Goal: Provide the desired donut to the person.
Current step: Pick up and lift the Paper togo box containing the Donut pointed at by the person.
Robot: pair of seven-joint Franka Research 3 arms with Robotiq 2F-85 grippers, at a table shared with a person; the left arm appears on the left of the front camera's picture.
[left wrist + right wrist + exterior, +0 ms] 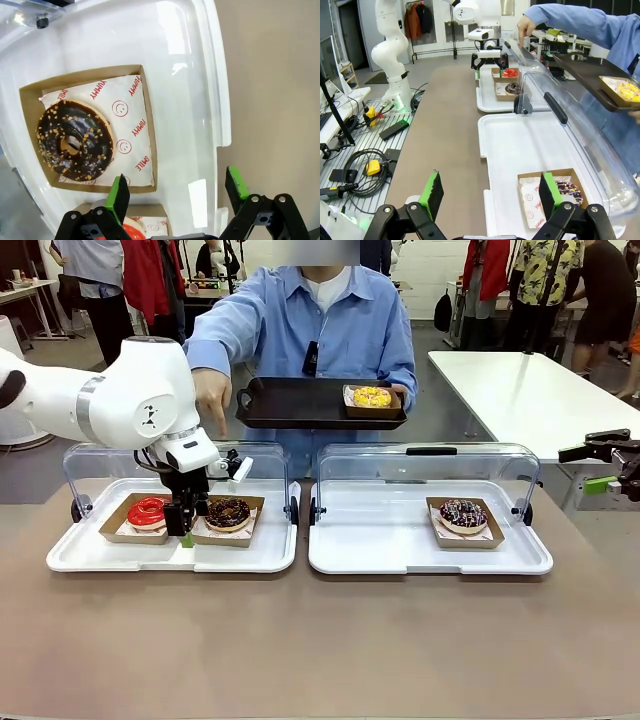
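A person's hand points toward the red donut and chocolate donut. The left claw, wide open and empty, hovers between the 2, seemingly awaiting the choice; the right claw gapes empty too.

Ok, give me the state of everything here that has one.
Left gripper, open, empty.
Right gripper, open, empty.
Left lid, open.
Right lid, open.
Black tray, held by the person, yellow donut on it.
Pointing hand, finger aimed down behind the left lid.
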